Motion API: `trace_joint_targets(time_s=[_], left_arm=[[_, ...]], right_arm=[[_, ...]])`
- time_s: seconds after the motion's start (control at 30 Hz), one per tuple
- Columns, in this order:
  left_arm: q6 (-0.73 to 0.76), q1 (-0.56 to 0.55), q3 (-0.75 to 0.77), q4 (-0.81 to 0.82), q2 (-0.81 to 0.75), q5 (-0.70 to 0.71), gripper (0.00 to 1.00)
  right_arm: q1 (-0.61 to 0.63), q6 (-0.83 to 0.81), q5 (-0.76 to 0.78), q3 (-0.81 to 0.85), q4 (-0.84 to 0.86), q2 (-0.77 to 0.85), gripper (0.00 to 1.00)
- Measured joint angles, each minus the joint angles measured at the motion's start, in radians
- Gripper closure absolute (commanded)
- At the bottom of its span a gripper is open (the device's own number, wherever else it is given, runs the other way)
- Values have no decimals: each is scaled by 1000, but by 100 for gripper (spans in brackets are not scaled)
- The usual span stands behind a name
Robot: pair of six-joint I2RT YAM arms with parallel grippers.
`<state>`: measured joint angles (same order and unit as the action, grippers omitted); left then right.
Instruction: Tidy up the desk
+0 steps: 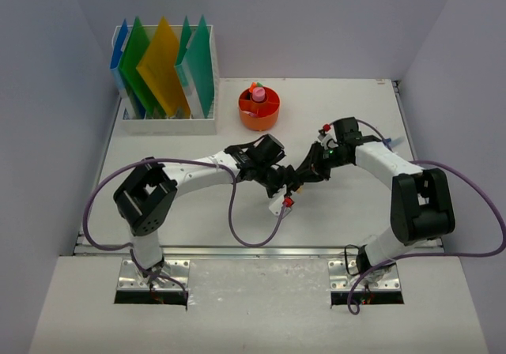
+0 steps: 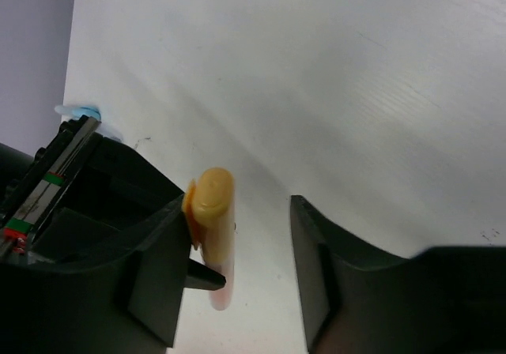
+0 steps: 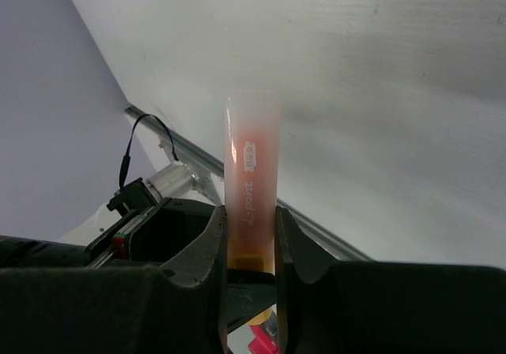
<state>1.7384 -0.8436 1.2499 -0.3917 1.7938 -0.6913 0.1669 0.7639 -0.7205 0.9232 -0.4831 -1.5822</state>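
Over the desk (image 1: 332, 212), right pincer (image 3: 251, 216) grips orange tube (image 3: 251, 148), base hidden; left pincer (image 2: 241, 212) gapes.

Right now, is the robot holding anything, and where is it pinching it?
The fingers of the right gripper pinch an orange tube near one end, its pale end sticking out. The left gripper only straddles a yellow tip, unclamped.

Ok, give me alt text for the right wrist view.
The right pincer is shut on a see-through orange tube that sticks straight out ahead of the camera. Behind it lie the white desk, its metal rail and a pale lavender wall at left.
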Motion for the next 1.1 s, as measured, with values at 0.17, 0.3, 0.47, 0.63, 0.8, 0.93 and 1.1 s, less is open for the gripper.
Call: trace_joint_targets(time_s=[0.17,0.3,0.47,0.63,0.8,0.93,1.1], left_arm=[[9,-8,53,-31,18,27,100],[-55,-19,84,-60,34,49,100],[-255,-8,45,70,7,61,100],[-705,89,42,409,-14,125,100],[-1141,234,386,575,161,243,100],[-1326,328,589,660,302,336,100],[-1398,369,634,679,399,403,100]], right_arm=[[6,-13,-1,-1,-13,2,54],[-6,-40,-4,0,-16,8,4],[-74,-140,-10,80,-78,7,1],[-278,-280,-24,304,-63,3,1],[-442,-400,-21,400,5,3,1],[-488,-457,-21,372,6,2,1],[-527,-510,-21,327,-10,0,1]])
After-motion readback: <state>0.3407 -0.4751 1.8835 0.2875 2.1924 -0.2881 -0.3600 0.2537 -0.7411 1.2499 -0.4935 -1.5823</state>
